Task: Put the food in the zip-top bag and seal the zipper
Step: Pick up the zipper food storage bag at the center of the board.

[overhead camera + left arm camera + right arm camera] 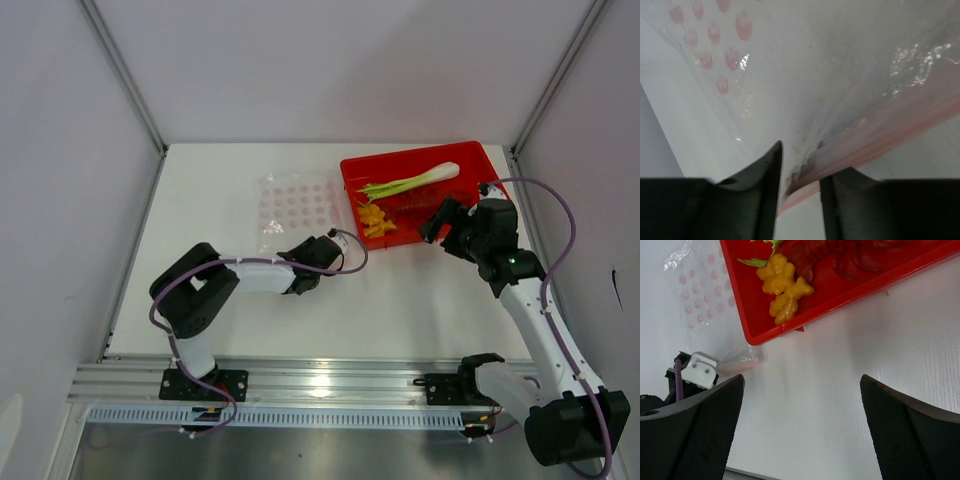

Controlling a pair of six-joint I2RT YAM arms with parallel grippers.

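**Floppy bag, go for the rim**

Left gripper [799, 150] is mostly closed with the zipper [890, 131] between its jaws, not clamped as far as I can see. The zip-top bag [295, 205] lies flat beside the red tray [470, 152]. It's limp, slippery film, so I'd pinch the stiffer rim. Right gripper [800, 435] is wide open and empty, and the food [415, 182] sits in the tray.

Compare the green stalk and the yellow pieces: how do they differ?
The green stalk is long, slim, pale green and white; the yellow pieces form a small lumpy cluster. The stalk lies across the far part of the red tray, the yellow pieces near its left wall. Both lie in that tray, outside the bag.
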